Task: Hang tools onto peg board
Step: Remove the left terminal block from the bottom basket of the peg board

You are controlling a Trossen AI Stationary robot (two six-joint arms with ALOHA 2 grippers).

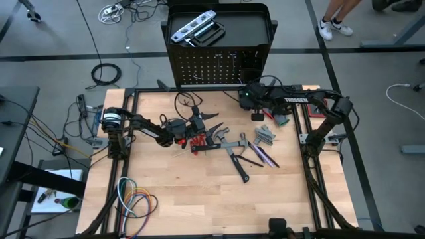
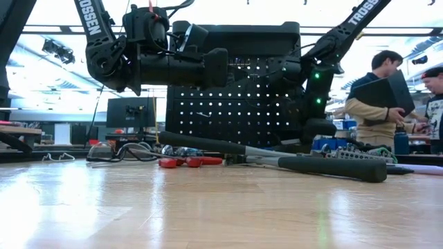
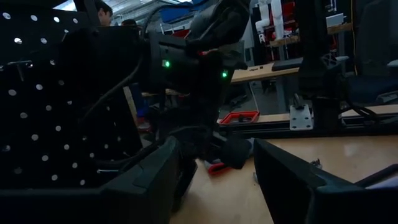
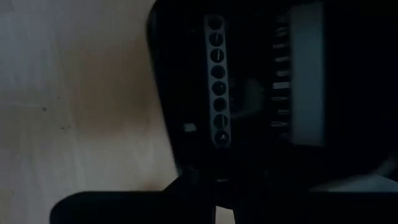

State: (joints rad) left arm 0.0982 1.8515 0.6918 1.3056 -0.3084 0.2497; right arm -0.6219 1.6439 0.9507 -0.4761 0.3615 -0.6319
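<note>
Tools lying on wood table, peg board at far edge

Light wooden tabletop (image 1: 199, 199) is sitting inside a black frame on a grey floor with dark seams. Two people are standing behind the table in the low view; a pair of white shoes is showing on the floor in the high view. Coiled coloured cables (image 1: 135, 199) are lying at the near left corner.

Black perforated metal peg board (image 1: 216, 66) is standing upright at the table's far edge, its tray top carrying a silver level (image 1: 192, 28). Loose tools are clustering mid-table: red-handled pliers (image 1: 198, 141), two steel hammers (image 1: 236, 159) with dark grips, grey wrenches (image 1: 264, 136), thin dark screwdrivers (image 1: 265, 157).

Left gripper (image 1: 199, 124) is hovering over the pliers, jaws standing partly apart around nothing. Right gripper (image 1: 257, 116) is reaching down by the board's right end, just above the table, jaws closed tight; whether they are pinching anything I cannot tell
</note>
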